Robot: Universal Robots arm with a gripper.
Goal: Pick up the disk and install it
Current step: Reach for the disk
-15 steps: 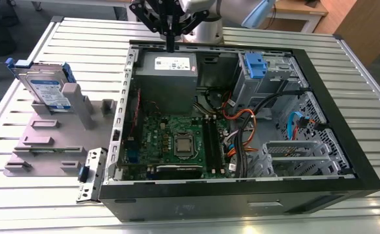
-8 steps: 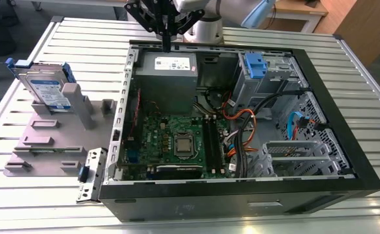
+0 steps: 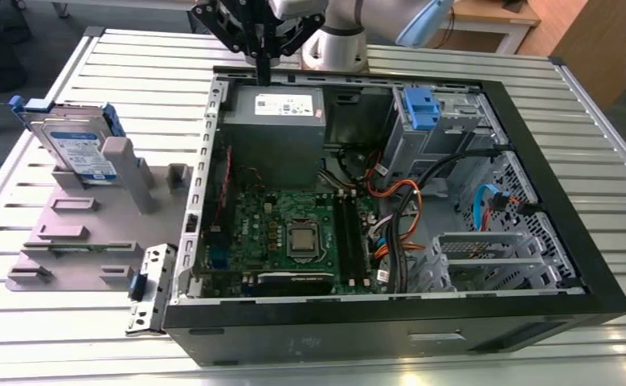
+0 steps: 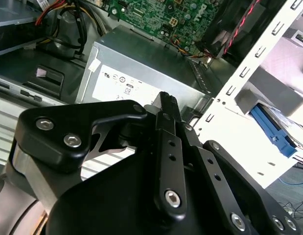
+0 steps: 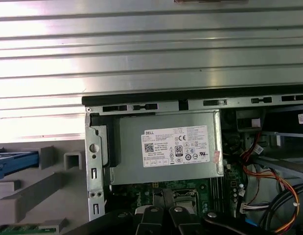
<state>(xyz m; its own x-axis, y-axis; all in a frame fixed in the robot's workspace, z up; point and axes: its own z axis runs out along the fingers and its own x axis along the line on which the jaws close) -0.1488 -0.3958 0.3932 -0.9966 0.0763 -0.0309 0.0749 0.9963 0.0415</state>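
Pincer (image 3: 261, 78) clenched on nothing above the power supply (image 3: 277, 121) in the open PC case (image 3: 398, 326); disk (image 3: 77, 149) stands upright in the grey holder (image 3: 77, 233) on the counter (image 3: 66, 338), well apart toward the exterior view's left.

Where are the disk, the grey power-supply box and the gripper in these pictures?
disk (image 3: 80, 153): exterior view, on its blue-and-white label.
grey power-supply box (image 5: 175, 146): first wrist view, on its white label.
gripper (image 3: 260, 78): exterior view, midway between its fingertips.
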